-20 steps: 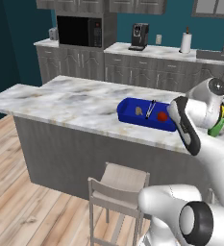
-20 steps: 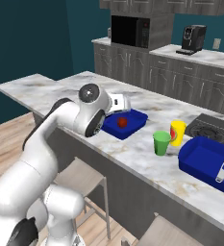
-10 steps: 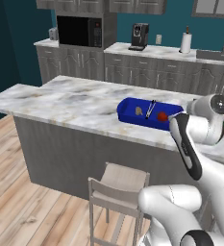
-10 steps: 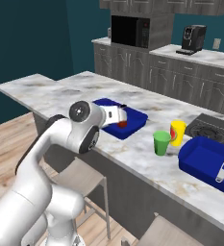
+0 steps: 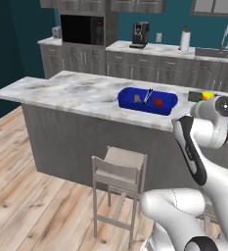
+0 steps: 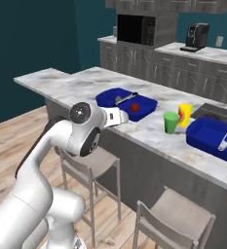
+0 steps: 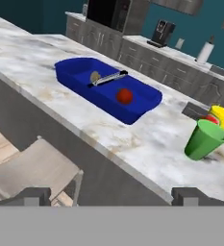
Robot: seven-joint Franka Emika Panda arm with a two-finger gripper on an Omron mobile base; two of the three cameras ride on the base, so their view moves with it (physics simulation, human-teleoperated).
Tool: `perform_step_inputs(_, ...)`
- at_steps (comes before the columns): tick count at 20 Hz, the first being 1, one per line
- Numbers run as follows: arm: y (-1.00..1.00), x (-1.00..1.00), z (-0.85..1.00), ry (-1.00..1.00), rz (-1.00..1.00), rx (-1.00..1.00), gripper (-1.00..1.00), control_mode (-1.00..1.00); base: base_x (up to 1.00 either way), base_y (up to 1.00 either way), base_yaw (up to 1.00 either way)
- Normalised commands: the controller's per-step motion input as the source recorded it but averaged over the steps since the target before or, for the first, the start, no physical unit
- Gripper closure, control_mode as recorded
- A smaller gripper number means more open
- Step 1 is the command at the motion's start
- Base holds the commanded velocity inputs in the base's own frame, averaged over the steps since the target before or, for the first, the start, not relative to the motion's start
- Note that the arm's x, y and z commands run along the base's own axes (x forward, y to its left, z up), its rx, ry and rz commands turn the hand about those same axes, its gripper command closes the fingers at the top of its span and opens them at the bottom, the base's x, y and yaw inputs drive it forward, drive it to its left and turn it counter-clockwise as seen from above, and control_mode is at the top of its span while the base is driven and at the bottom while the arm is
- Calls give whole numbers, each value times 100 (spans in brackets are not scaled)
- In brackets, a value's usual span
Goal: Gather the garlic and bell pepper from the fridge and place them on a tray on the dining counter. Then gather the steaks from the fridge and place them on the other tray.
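Your end effector [image 7: 111, 194] is spread wide open, holding and touching nothing, pulled back off the near edge of the tabletop [image 7: 147, 139]. You have one garlic [image 7: 95, 77] and one bell pepper [image 7: 124, 96] lying apart in one blue tray [image 7: 75, 77], well ahead of the end effector.

Veined marble dining counter [image 7: 147, 139] — glossy blue plastic tray [image 7: 80, 81], wooden floor [image 5: 32, 196]

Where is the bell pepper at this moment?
The bell pepper lies inside the blue tray on the dining counter, toward the end nearer the green cup, with the garlic and tongs beside it.
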Motion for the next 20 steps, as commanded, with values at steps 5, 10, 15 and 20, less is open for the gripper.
perform_step_inputs(5, 0, 0, 0, 0, 0, 0, -100, 100, -100, -1, -2)
perform_step_inputs(10, 0, 0, 0, 0, 0, 0, -100, 100, -86, -33, -42)
perform_step_inputs(15, 0, 0, 0, 0, 0, 0, -100, 100, -10, -18, -77)
perform_step_inputs(20, 0, 0, 0, 0, 0, 0, -100, 100, 2, -7, -82)
